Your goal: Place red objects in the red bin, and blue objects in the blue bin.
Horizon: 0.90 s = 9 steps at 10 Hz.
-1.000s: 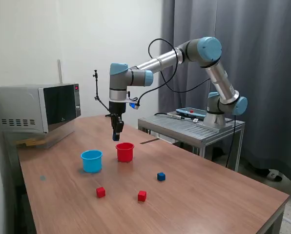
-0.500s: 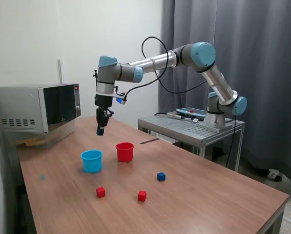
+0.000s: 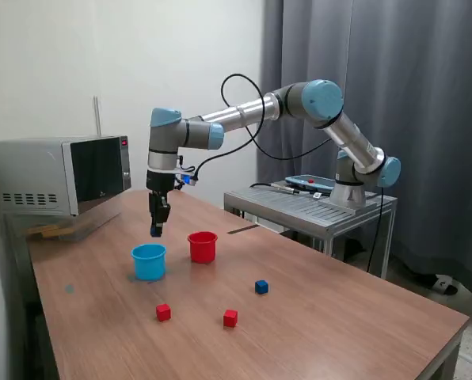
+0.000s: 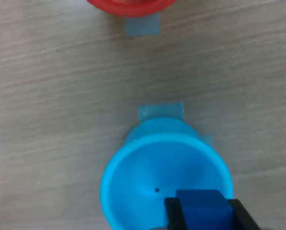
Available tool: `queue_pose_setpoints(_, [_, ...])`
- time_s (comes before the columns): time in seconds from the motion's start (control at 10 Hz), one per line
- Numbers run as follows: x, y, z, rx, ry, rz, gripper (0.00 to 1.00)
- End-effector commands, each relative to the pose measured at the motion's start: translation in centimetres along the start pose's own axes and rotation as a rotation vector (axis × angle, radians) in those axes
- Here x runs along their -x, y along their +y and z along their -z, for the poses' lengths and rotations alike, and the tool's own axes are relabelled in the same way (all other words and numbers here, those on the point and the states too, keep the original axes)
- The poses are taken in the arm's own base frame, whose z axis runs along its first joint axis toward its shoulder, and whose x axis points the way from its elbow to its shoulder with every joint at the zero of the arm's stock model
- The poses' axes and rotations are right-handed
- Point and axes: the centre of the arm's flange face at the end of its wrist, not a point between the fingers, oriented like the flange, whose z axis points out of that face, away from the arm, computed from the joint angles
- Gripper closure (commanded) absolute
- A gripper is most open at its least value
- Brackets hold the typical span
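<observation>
One square blue cube (image 4: 203, 208) above round blue cup (image 4: 133, 163)

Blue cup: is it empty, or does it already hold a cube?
Empty. The wrist view looks straight into the blue cup and shows only its bare bottom; the blue cube is held in the pincer above it.

A wooden table (image 3: 315, 317) stands before a white wall (image 3: 141, 63). Grey curtains (image 3: 410, 79) hang at the exterior view's right. A microwave (image 3: 58, 174) sits on the table's far corner. A metal stand (image 3: 315, 210) stands behind the table.
</observation>
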Motion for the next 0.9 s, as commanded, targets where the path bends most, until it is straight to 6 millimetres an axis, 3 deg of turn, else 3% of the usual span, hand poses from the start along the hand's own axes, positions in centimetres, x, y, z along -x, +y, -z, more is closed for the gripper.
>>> queue_pose_setpoints(0.0, [-0.27,-0.11,-2.05,-0.022,0.002,0.004,1.00])
queue_pose_setpoints(0.8, [-0.14,0.26,-2.13,0.006,0.001,0.023,1.00])
